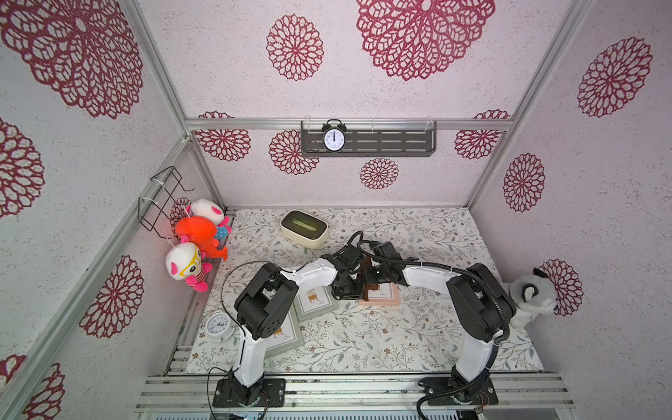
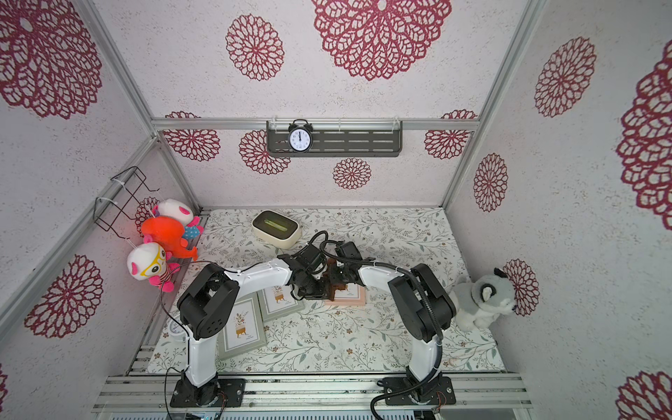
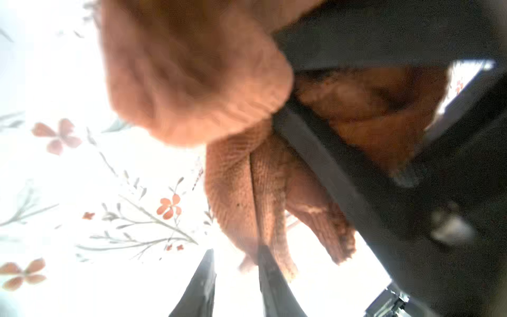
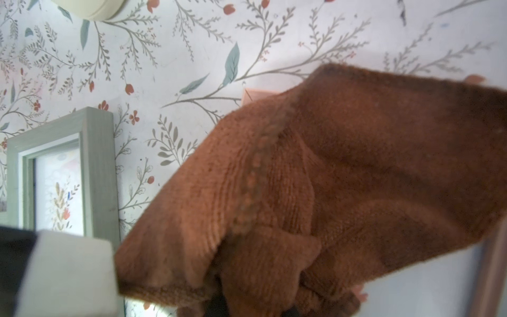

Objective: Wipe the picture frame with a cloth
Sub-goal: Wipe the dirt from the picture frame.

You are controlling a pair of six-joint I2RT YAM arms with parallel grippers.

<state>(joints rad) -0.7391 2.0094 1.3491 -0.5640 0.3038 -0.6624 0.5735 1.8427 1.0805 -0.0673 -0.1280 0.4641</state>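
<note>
**Where the arms meet, cloth [image 1: 368,289] hangs over pink picture frame [image 1: 386,296]**

While both top views half-hide that cloth between black wrists at mid-worktop [image 1: 400,338], the right wrist view shows the right gripper [image 4: 253,307] clenched on its bunched fabric. Only the left wrist view shows the left gripper [image 3: 236,248] part shut, cloth against one finger [image 3: 270,280].

Obstacles: the left arm [image 1: 309,272] and right arm [image 1: 429,276] are meeting over mid-table, the cloth [image 4: 329,178] hanging between them over the pink frame [image 1: 387,296]. A grey-green frame [image 1: 315,303], a second grey-green frame [image 1: 287,338] and a white clock [image 1: 218,326] are lying front-left. A cream box [image 1: 304,228] is sitting at the back.
Free room: the mat [image 1: 400,338] is lying open front-right, up to the plush raccoon [image 1: 529,294].
</note>
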